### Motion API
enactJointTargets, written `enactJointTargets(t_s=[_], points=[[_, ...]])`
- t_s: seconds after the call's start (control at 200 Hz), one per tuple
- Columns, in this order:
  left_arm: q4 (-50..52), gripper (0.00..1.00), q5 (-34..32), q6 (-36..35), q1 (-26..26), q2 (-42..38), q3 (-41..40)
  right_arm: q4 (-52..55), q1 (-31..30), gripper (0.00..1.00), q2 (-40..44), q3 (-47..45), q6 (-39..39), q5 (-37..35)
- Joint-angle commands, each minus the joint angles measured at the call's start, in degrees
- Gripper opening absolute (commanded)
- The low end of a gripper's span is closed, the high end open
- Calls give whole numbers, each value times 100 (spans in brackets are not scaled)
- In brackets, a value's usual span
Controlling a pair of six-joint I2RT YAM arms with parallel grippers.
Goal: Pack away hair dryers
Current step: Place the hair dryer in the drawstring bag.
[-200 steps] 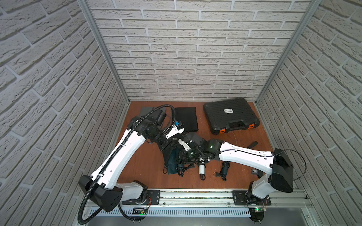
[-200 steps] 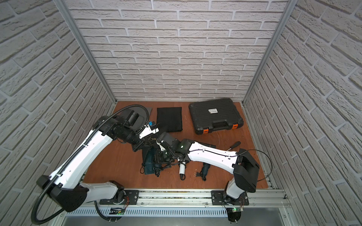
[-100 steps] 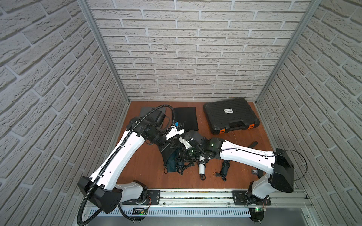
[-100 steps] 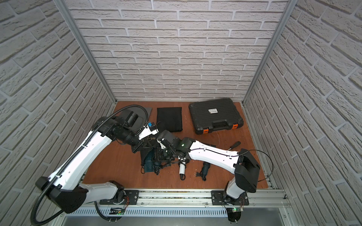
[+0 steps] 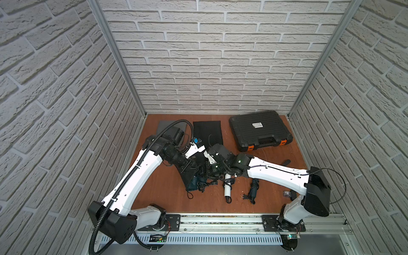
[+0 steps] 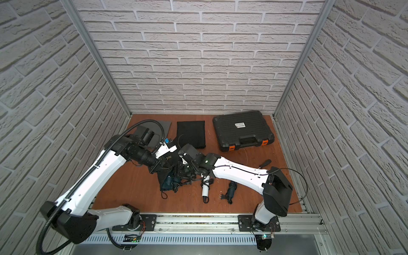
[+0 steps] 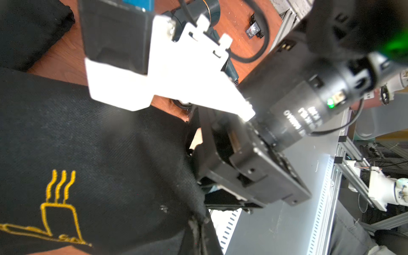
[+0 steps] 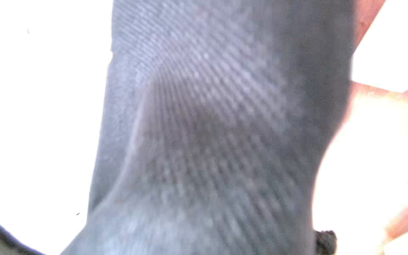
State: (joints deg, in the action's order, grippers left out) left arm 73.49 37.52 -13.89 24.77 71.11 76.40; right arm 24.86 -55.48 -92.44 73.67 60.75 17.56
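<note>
- Found left gripper (image 5: 188, 165) pinched shut on the upper edge of the embroidered black pouch (image 7: 88, 154), centre of frame in both top views.
- Cannot tell state of right gripper (image 5: 208, 174), sunk tips-first behind that pouch's cloth. Wrist view there filled with blurred grey weave.
- Spotted teal hair dryer (image 5: 194, 182) at the pouch's lower right edge, partly covered. Inside or merely under: cannot tell.
- Noted white hair dryer (image 5: 227, 190) lying bare on the wooden floor (image 5: 159, 189) just right of it. Second teal hair dryer (image 5: 254, 190) further right, also bare.
- Logged ribbed black hard case (image 5: 260, 130) upper right, lid down, contents unseen.
- Logged flat black pouch (image 5: 207, 132) and grey pouch (image 5: 163, 124) upper left, both lying flat.
</note>
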Motion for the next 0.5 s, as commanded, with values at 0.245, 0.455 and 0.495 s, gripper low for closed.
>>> enactJointTargets(t_s=[0.245,0.455,0.495], points=[[20,0,728,144,-162,-33,335,-425,12,19,-281,547,216,-130],[60,0,968,177,-298,-1,462,-360,15,27,-169,549,166,-158],[51,0,989,194,-323,-8,470,-357,13,28,-145,530,175,-160]])
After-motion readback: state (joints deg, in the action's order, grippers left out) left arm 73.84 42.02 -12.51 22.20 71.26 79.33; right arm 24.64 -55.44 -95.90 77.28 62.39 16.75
